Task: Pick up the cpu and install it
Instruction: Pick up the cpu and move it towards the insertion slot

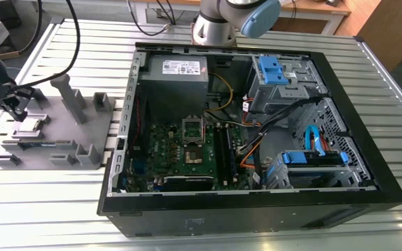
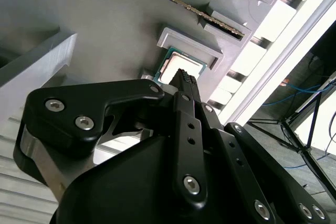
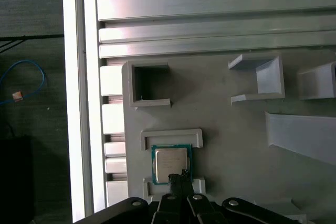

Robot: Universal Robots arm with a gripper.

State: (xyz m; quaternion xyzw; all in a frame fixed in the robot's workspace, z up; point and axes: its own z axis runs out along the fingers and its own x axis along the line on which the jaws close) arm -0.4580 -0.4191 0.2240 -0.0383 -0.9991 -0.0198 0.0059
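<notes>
Gripper [image 1: 19, 114]: black, at the exterior view's left, hanging over the grey fixture plate [image 1: 82, 137].
Jaws: pressed together into one narrow tip in the first wrist view, nothing pinched between them.
Cpu [image 1: 32, 124]: lying flat in its pocket on the fixture plate, silvery top up, well apart from the computer case [image 1: 389, 191].
Gripper to cpu: in both wrist views the tip [image 3: 178, 176] [image 2: 184, 75] overlaps one edge of the cpu [image 3: 170, 161] [image 2: 176, 64]; touching or just above, cannot tell.
Pocket: low grey walls [image 3: 171, 137] on two opposite sides of the cpu, chip seated between them.
Memory stick [image 1: 37, 144]: standing on edge in a slot of the same plate, near the cpu.
Computer case: open, lying on its side on the slatted metal counter [image 1: 47, 209], just beside the plate toward the exterior view's right.
Motherboard [image 1: 163, 151]: green, flat in the case floor, with a square socket [image 1: 192, 152] near its middle.
Power supply [image 1: 176, 73]: grey box with a white label, in the case's far corner, beyond the motherboard.
Arm [image 1: 219, 26]: grey and blue joint at the exterior view's top edge, behind the case.
</notes>
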